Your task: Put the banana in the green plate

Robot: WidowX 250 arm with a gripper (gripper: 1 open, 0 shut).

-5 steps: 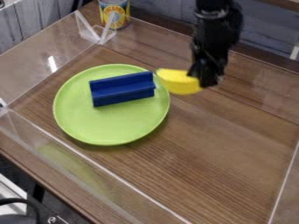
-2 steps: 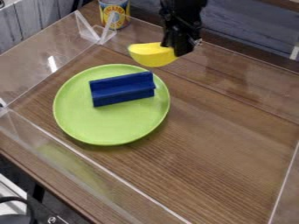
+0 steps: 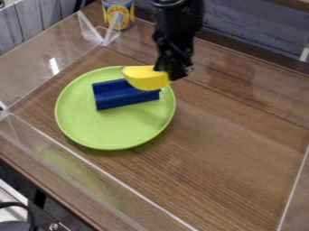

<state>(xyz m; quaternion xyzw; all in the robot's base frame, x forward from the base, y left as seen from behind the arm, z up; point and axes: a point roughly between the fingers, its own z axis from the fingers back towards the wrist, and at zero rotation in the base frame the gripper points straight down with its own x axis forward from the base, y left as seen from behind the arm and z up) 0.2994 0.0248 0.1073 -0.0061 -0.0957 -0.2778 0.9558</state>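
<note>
Banana [image 3: 147, 78], clamped in gripper [image 3: 175, 68], hung over plate [image 3: 90, 126] far rim. Long axis ran sideways above blue block [image 3: 126, 92].

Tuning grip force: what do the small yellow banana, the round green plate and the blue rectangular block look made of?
Small yellow banana: probably glossy plastic; smooth, evenly coloured skin. Round green plate: likely plastic, semi-matte; flat uniform lime colour with soft highlights. Blue rectangular block: hard plastic or painted wood, can't tell which; crisp edges, saturated colour.

I see the plate [image 3: 111, 126] left on the surface [image 3: 229, 153], block [image 3: 126, 93] in it, banana [image 3: 147, 78] above the block's right end, can [image 3: 117, 13] behind.
</note>
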